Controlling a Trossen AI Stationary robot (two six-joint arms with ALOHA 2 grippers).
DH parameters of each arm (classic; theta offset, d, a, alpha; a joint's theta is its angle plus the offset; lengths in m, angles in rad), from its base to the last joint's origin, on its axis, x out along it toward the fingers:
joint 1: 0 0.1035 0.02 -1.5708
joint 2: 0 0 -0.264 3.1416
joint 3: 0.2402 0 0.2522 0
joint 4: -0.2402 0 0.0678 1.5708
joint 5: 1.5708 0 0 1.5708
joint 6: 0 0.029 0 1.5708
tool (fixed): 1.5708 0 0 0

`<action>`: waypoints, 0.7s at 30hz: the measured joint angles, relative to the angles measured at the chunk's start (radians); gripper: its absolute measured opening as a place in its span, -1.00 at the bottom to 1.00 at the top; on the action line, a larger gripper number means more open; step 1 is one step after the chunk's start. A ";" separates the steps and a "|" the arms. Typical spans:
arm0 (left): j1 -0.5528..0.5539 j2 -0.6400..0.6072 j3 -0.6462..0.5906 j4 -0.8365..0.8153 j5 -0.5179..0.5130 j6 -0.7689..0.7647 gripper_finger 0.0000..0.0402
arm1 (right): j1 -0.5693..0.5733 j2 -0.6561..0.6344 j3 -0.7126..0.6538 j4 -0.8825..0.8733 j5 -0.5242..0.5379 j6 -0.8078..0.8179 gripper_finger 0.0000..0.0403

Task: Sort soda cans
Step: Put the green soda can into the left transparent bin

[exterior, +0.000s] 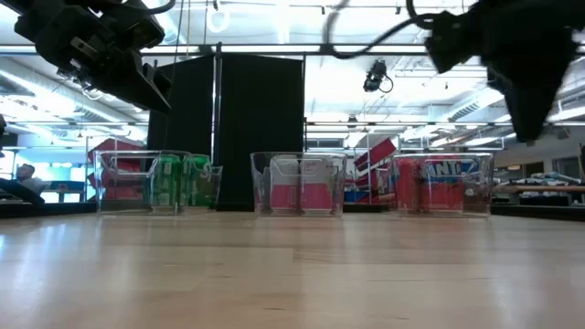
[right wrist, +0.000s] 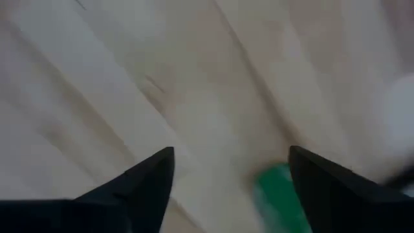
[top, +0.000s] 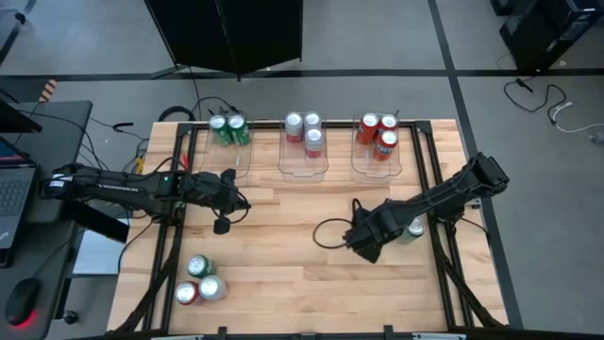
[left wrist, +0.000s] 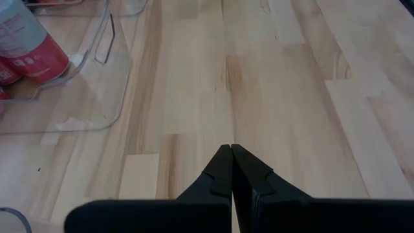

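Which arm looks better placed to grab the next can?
The right: its open claw hovers just left of a green can under its arm. The left claw is shut over bare wood.

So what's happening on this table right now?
Two robot arms are sorting soda cans into three clear bins at the table's far edge: two green cans in the left one, three silver-white cans in the middle, three red cans in the right. The right gripper is open over the table near a can under its arm. The left gripper is shut and empty. Three cans wait near the front left.
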 joint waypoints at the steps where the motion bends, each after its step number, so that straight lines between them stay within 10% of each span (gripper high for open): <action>1: 0.000 0.000 0.000 -0.005 0.000 0.000 -1.00 | 0.002 0.000 0.000 0.026 -0.007 0.030 0.37; 10: 0.000 0.000 0.000 -0.033 0.000 -0.021 -1.00 | 0.201 -0.013 0.025 0.037 -0.061 0.439 -0.91; 21: 0.000 0.000 0.000 -0.034 0.000 -0.023 -1.00 | 0.584 -0.006 0.043 -0.177 0.253 1.197 -0.99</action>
